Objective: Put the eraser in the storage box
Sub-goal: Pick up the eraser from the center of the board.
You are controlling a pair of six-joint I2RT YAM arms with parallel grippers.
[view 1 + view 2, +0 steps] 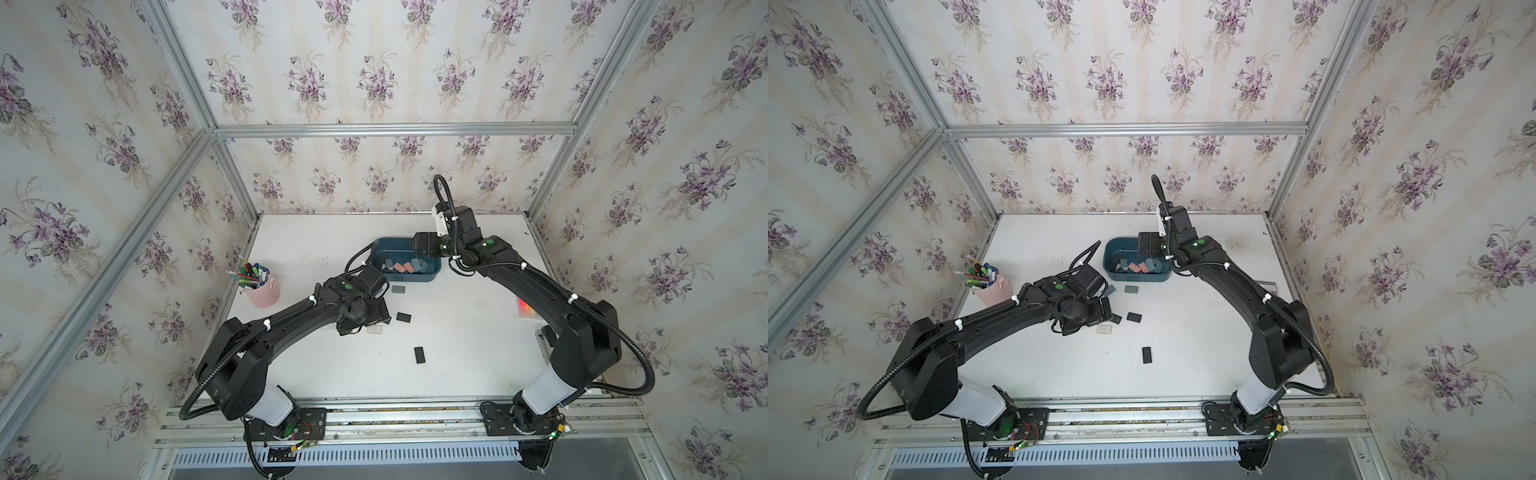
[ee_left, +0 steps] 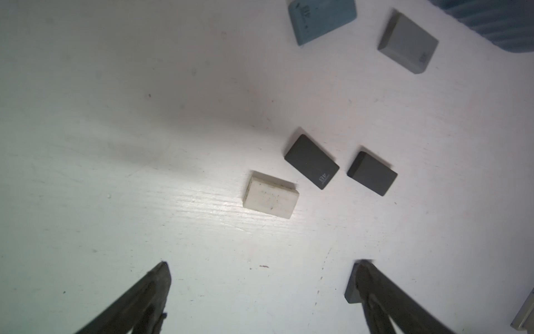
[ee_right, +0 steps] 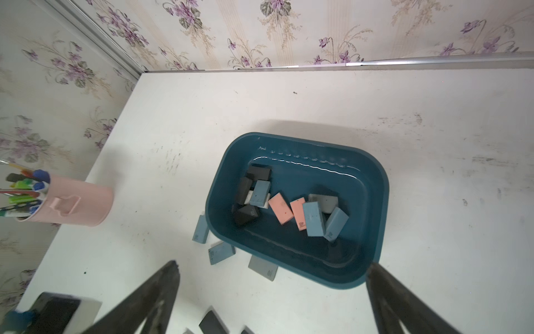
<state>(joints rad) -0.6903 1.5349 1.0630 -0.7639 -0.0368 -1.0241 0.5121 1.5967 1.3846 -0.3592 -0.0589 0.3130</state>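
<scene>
L gripper (image 2: pixel 263 264) jaws wide apart, empty. White eraser (image 2: pixel 271 198) just ahead, long axis approx along the jaw-to-jaw line. L arm nearer. R gripper (image 3: pixel 273 263) agape, empty, above storage box (image 3: pixel 303 147).

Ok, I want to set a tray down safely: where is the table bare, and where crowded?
Bare: the far strip between the pen cup and the storage box, and the near stretch between the lone black eraser and the front rail. Crowded: loose erasers between the storage box and the left gripper.
</scene>
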